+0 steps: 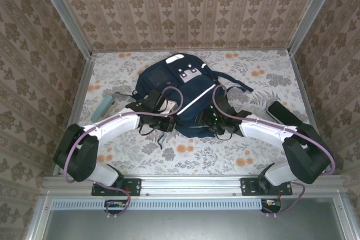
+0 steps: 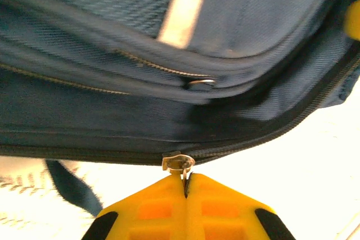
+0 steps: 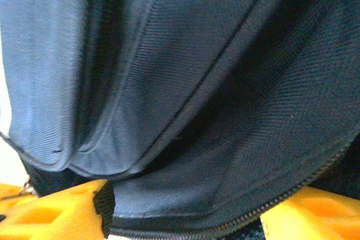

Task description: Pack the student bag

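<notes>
Left gripper [image 2: 185, 181]: closed on silver zipper pull [image 2: 179, 163] of large navy-blue fabric backpack [image 2: 253, 21] | Right gripper [image 3: 185, 217]: jaws apart astride backpack edge

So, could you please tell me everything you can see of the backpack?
The backpack is navy woven fabric with white stripes, pale patches near its top and dark straps. It lies flat on the flowered table, top end away from the arms. The left gripper pinches a metal zip pull at its edge; the right gripper straddles a zipped edge, open.
</notes>
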`<state>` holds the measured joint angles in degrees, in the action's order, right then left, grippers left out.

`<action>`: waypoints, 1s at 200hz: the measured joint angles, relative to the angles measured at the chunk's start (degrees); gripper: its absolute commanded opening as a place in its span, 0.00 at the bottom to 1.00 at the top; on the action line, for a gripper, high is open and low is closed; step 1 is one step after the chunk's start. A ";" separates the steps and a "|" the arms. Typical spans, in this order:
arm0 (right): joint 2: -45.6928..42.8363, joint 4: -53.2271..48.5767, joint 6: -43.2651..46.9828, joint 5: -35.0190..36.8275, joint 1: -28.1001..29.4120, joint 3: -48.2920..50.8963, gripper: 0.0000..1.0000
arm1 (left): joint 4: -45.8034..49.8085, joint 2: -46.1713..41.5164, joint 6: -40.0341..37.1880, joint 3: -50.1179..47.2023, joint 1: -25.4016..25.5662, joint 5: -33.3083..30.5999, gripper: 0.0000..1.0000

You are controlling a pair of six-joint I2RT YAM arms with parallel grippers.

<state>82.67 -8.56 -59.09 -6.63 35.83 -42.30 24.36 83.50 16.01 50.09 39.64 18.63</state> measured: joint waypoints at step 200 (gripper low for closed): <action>3.76 -22.77 11.13 21.73 20.59 -22.51 0.57 | -5.29 -16.15 24.22 -8.96 -13.20 -4.15 0.72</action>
<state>86.43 -31.33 -47.97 15.09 56.42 -64.82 19.07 67.35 40.23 41.12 26.44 14.48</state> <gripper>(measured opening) 0.591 0.711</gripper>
